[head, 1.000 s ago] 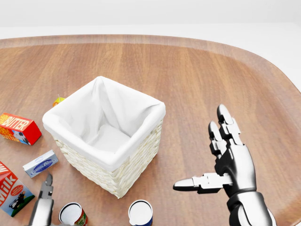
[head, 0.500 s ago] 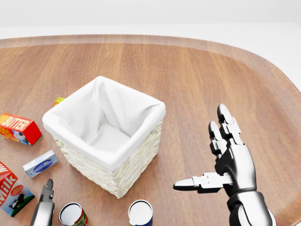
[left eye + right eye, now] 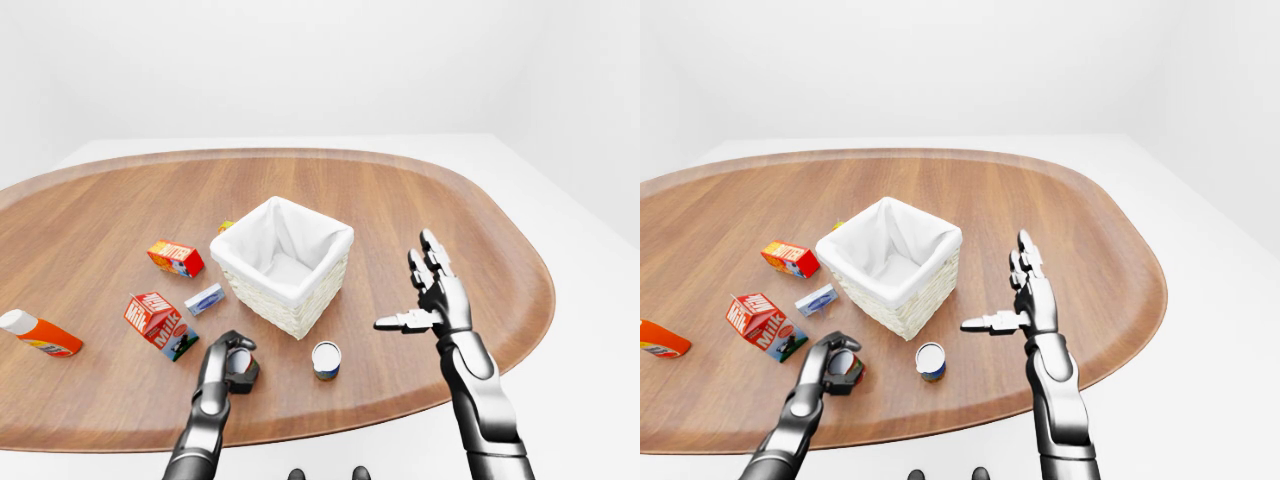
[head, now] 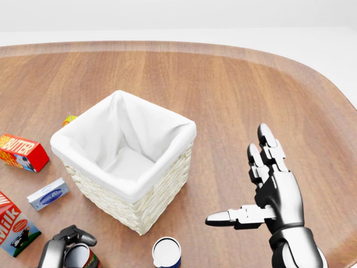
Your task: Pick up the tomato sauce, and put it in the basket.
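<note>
- You see a big brown wooden table [image 3: 420, 200] with rounded ends.
- The floor [image 3: 590, 250] around the table is plain white.
- The walls [image 3: 300, 60] are white too, and the light is soft and bright.

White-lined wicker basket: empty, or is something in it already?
Empty: the white-lined wicker basket shows only bare white lining down to its floor in the head view.

Bright, even, diffuse light is cast from overhead, and no single source can be made out. Only soft, short shadows are seen beneath the basket [image 3: 283, 262] toward 5 o'clock. A faint sheen is carried by the wooden table [image 3: 400, 200]. All frames are rendered sharp; the table's rim is bowed toward the edges.
</note>
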